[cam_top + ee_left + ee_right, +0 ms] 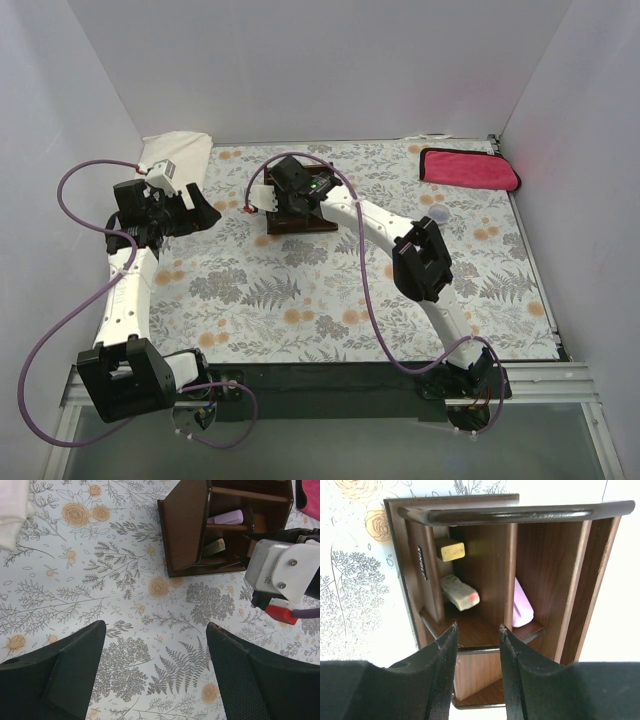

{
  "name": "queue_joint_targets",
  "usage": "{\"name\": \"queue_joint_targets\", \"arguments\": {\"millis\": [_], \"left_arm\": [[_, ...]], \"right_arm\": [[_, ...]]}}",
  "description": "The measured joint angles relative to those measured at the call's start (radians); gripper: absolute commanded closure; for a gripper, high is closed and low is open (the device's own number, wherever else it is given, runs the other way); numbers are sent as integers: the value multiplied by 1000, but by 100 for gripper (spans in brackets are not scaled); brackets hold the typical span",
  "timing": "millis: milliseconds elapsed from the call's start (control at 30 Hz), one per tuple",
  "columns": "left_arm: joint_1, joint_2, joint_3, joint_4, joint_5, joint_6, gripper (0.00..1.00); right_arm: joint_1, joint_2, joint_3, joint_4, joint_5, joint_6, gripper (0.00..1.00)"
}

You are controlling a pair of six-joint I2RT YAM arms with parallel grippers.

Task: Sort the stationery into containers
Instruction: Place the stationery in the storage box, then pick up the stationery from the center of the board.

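organizer (545, 555): tan block (450, 550), pale eraser (459, 592), pink eraser (522, 609) inside | right hand (478, 626) parted, empty | left hand (156, 625) wide open

Left arm (128, 300), right arm (375, 228): white links, black joints, purple cable (85, 168). Left gripper (156, 626) black. White camera housing (280, 570), two screws, red plug (280, 614).

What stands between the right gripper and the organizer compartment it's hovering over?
Nothing visible. The right gripper, jaws apart and empty, looks down at an angle into the wooden organizer. A tan block and a whitish eraser already lie in that compartment. A pink eraser sits past the divider.
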Motion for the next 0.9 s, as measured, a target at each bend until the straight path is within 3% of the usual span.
{"name": "queue_joint_targets", "arguments": {"millis": [167, 300, 400, 567, 667, 700, 800, 900], "left_arm": [[0, -14, -3, 0, 5, 0, 20], [0, -18, -3, 0, 10, 0, 21], [0, -18, -3, 0, 15, -8, 21], [-2, -10, -1, 7, 22, -16, 21], [-10, 8, 6, 8, 22, -14, 21], [-13, 14, 8, 8, 22, -14, 21], [-24, 27, 12, 15, 26, -11, 21], [-29, 34, 12, 19, 31, -11, 21]], "right_arm": [[-4, -9, 3, -11, 23, 43, 57], [-61, -51, 35, -29, -4, 187, 58], [-183, -116, 42, -27, -82, 329, 58], [-550, -231, 8, -45, -257, 526, 64], [-715, -266, -82, -85, -323, 563, 49], [-744, -267, -108, -109, -338, 578, 34], [-776, -253, -159, -171, -375, 613, 2], [-777, -247, -180, -204, -391, 639, 2]]}}
